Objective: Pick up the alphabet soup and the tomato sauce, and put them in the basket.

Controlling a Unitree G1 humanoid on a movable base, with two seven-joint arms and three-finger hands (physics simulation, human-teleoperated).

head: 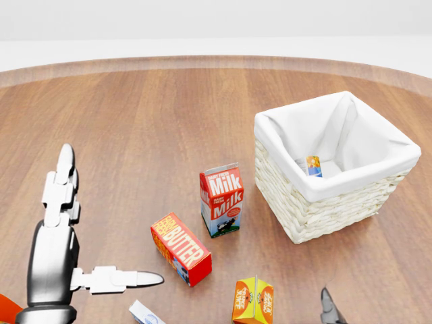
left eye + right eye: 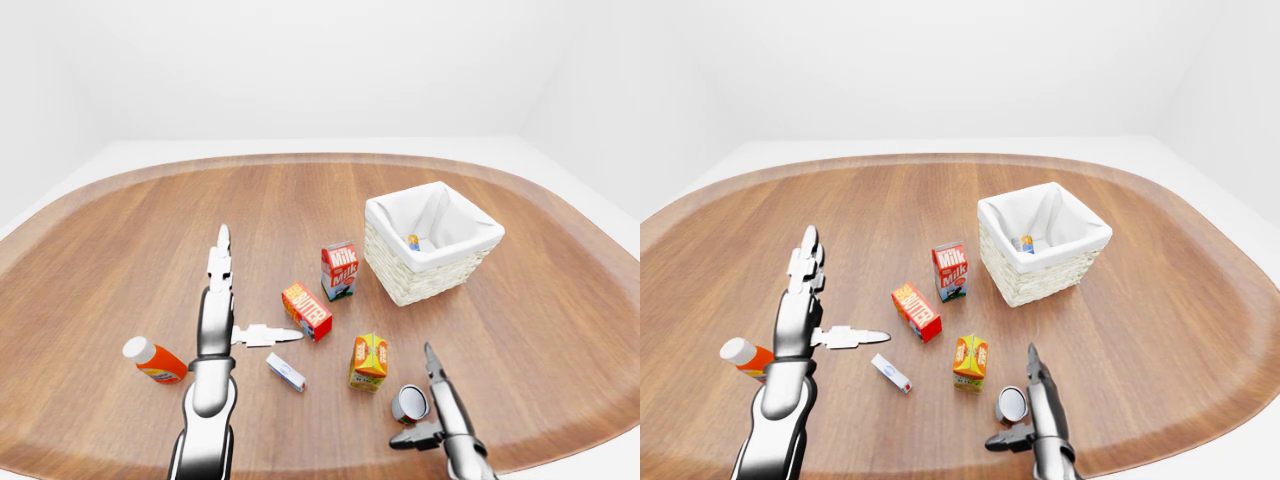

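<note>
A white-lined wicker basket [image 2: 432, 277] stands at the right of the table. A small can with an orange and blue label [image 1: 313, 165] lies inside it. A second can [image 2: 408, 403] stands upright near the bottom edge of the left-eye view, its grey top facing up; its label is not readable. My right hand [image 2: 414, 398] is open, with a finger to the can's right and the thumb below it. My left hand [image 2: 252, 290] is open and empty at the left, fingers pointing up and thumb out to the right.
A milk carton [image 2: 339, 270], a red butter box [image 2: 307, 311], an orange juice carton [image 2: 369, 361] and a small white and blue box [image 2: 286, 372] stand between my hands. An orange bottle with a white cap [image 2: 153, 360] lies at the far left.
</note>
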